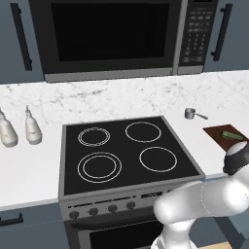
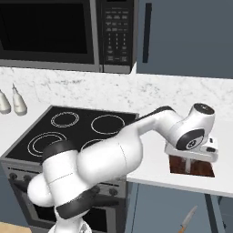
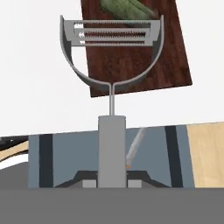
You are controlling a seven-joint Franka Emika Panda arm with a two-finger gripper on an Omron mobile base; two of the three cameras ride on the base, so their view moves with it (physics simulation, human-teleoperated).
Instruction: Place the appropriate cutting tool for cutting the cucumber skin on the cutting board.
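My gripper [image 3: 111, 183] is shut on the grey handle of the cutting tool [image 3: 112, 140], a slim silver peeler whose rounded Y-shaped head reaches forward over the near edge of the cutting board [image 3: 131, 65]. The dark reddish-brown board lies on the white counter, and the bumpy green cucumber [image 3: 124, 6] rests at its far end. In the right base view the hand hangs low over the cutting board [image 2: 200, 169] and hides much of it. From the left base view, the cutting board [image 1: 220, 135] and the cucumber [image 1: 232, 135] sit at the right edge.
A black stovetop [image 1: 126, 151] lies left of the board. A tiny steel pot [image 1: 190, 114] stands behind it on the counter. Two white bottles [image 1: 33, 127] stand at the far left. A knife [image 2: 188, 220] lies in the open drawer below the counter's front edge.
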